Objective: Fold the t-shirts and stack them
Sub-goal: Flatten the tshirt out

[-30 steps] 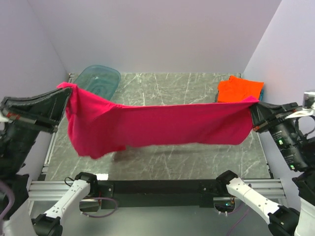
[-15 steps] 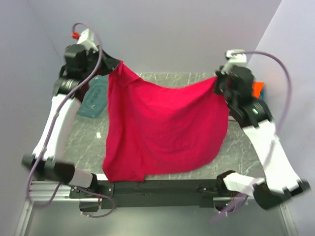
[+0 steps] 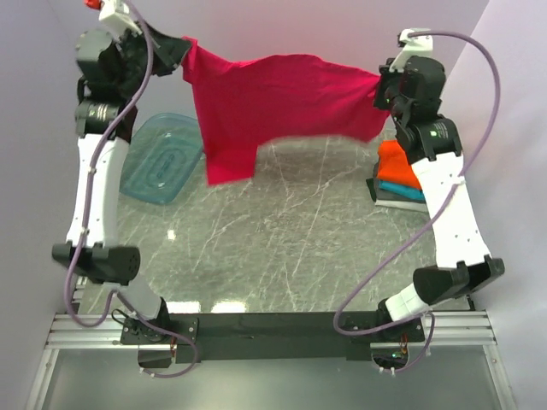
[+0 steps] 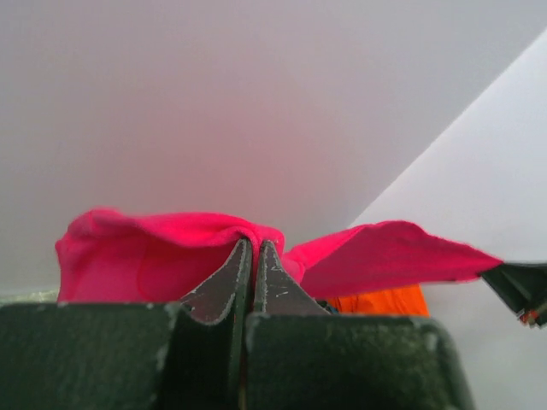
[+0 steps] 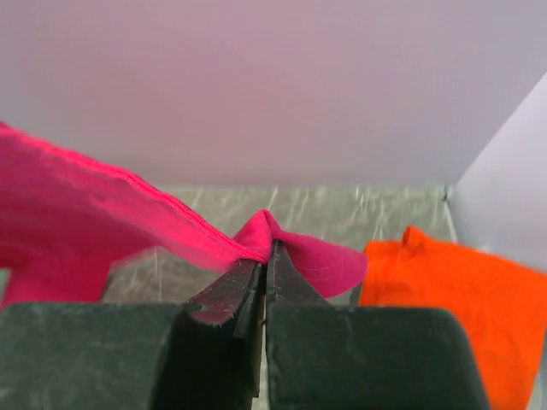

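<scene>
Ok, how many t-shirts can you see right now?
3 for sure: the crimson shirt hangs stretched between the left gripper and right gripper, and the orange shirt lies on the teal shirt at the right. A paler layer underneath may be a fourth.

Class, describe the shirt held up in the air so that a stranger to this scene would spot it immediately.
Look above the far edge of the grey marble table, where both arms reach up. Stretched between the left gripper and the right gripper hangs the crimson-magenta t-shirt. Unlike the orange shirt folded on the table's right side, it is unfolded and airborne.
</scene>
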